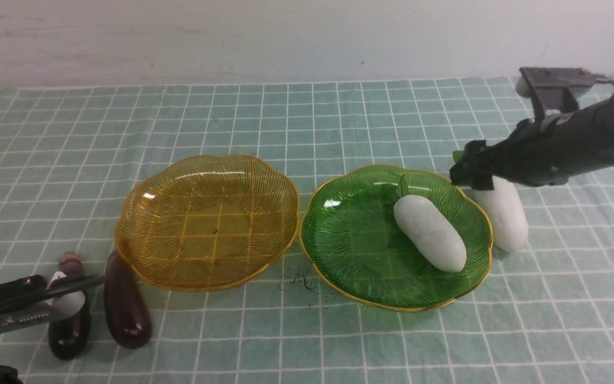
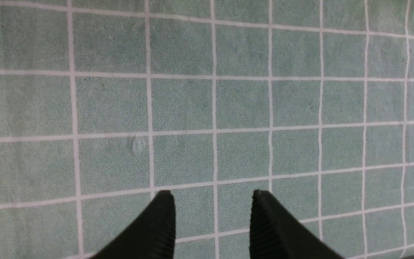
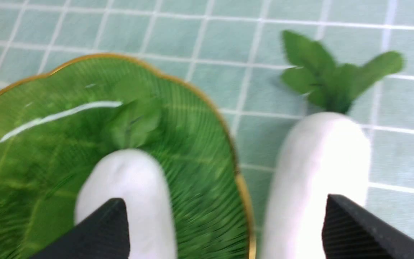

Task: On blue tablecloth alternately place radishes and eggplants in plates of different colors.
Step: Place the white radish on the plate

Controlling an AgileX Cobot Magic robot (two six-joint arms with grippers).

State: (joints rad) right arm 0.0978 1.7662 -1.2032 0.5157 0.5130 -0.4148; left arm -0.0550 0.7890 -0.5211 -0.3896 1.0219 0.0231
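Note:
The blue tablecloth (image 1: pixel 339 117) carries an amber-yellow plate (image 1: pixel 142 240) and a green plate (image 1: pixel 339 240) side by side. One white radish (image 1: pixel 429 240) lies inside the green plate. A second radish (image 1: pixel 505 216) rests on the cloth just right of that plate. My right gripper (image 1: pixel 468 169) hovers over the plate's far right rim. In the right wrist view the right gripper (image 3: pixel 225 205) is open wide, straddling the plated radish (image 3: pixel 131 194), the green plate's rim (image 3: pixel 244 194) and the outer radish (image 3: pixel 318 162). Two dark eggplants (image 1: pixel 126 309) (image 1: pixel 70 333) lie at front left. My left gripper (image 1: pixel 80 282) hangs beside them, and in its wrist view the left gripper (image 2: pixel 212 194) is open over bare cloth.
The amber plate holds nothing. Small dark specks (image 1: pixel 301 280) lie on the cloth between the two plates' front edges. A pale wall (image 1: pixel 307 37) rises behind the cloth's far edge.

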